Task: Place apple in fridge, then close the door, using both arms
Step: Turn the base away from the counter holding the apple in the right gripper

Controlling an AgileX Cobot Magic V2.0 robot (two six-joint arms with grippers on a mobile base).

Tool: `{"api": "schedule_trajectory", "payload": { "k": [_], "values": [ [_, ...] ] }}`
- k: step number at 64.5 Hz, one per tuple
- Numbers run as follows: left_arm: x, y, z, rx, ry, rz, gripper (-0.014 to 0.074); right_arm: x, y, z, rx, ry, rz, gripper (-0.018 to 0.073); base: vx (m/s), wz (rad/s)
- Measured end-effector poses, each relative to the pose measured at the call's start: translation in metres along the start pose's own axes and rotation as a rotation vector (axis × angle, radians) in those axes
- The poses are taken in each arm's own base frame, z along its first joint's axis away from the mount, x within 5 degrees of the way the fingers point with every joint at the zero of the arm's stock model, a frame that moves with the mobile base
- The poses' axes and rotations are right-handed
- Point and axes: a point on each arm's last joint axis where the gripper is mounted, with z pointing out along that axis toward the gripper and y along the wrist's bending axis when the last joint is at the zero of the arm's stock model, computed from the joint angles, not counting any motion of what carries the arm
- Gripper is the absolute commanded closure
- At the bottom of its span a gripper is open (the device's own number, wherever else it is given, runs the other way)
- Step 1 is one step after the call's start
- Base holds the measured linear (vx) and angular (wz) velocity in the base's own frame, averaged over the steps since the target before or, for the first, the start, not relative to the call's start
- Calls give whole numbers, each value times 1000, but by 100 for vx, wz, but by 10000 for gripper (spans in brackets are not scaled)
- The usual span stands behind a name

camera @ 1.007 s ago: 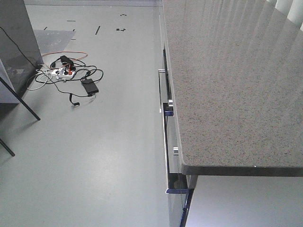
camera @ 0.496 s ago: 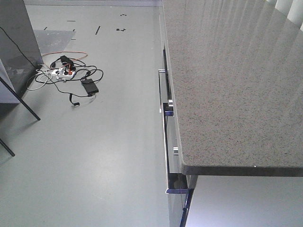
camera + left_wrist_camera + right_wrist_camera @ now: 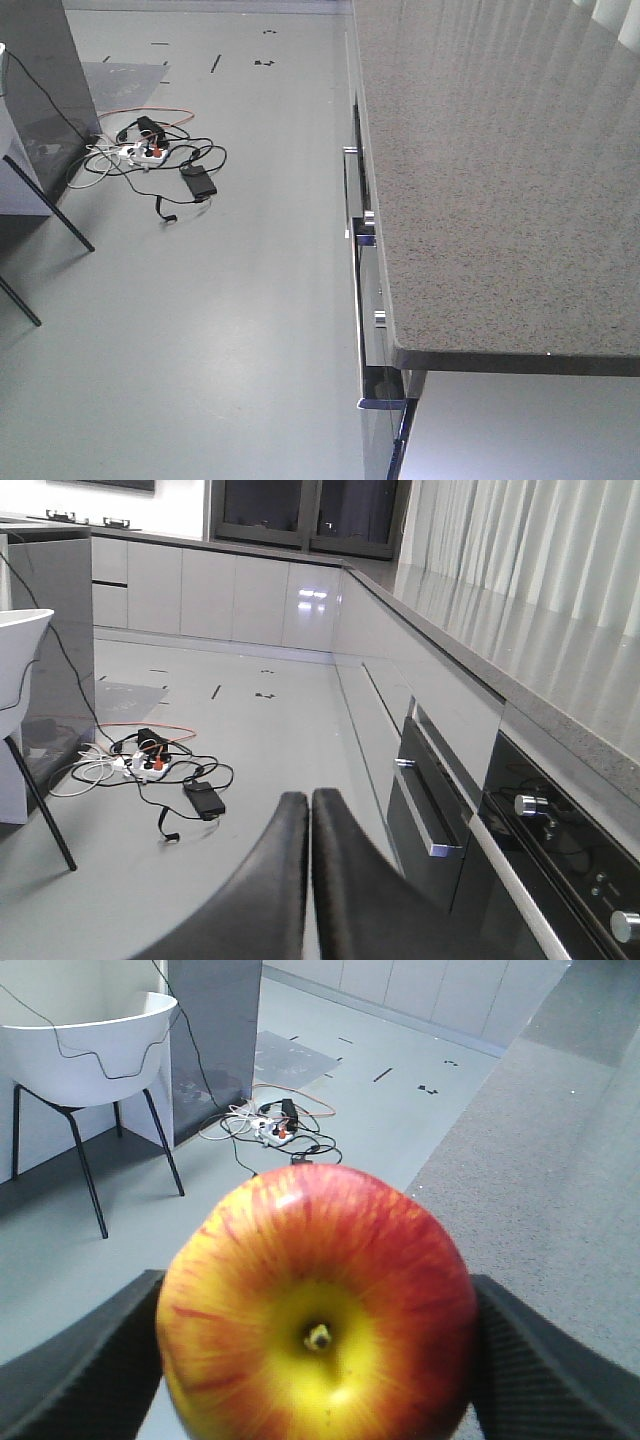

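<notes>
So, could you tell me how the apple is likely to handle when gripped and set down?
The apple looks round, so it would probably roll once released. Its skin looks glossy, so it may slip, though the right gripper's textured pads likely help. It seems firm, showing no dent between them.

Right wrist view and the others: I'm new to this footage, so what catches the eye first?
A red-and-yellow apple fills the right wrist view, clamped between the dark right fingers. In the left wrist view the left fingers are pressed together, empty, with a cable tangle on the floor beyond.
</notes>
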Motion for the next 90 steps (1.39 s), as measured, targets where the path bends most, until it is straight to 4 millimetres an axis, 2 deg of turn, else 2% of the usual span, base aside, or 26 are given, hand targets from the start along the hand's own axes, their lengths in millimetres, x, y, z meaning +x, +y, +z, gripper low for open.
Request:
{"api": "schedule_trajectory", "payload": {
  "k": [23,90],
  "values": [
    [0,0,0,0,0,0,603,0,0,0,0,0,-1,430,-2,23],
    [0,0,0,0,0,0,603,0,0,0,0,0,-1,430,-3,44]
  ]
}}
